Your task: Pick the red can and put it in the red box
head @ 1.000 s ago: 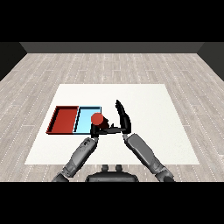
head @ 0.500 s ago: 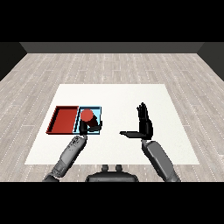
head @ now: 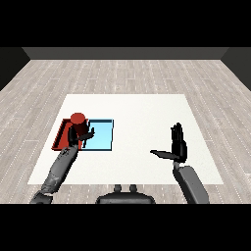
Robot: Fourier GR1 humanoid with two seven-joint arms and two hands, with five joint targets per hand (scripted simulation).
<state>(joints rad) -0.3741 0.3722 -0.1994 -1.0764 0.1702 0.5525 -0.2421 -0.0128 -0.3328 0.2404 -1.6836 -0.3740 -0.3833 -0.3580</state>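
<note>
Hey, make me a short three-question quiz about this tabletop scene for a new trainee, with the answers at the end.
1. True or false: the right robot hand holds the red can.
2. Which tray lies nearer the table's left edge? A) the red tray B) the light blue tray
3. Fill in: the left robot hand is curled round the ____.

Key
1. False: the right robot hand is open, apart from everything else.
2. A
3. red can, held up over the boundary between the two trays.

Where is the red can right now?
In the head view, the red can is at the table's left, held in the left hand over the red tray.
</note>
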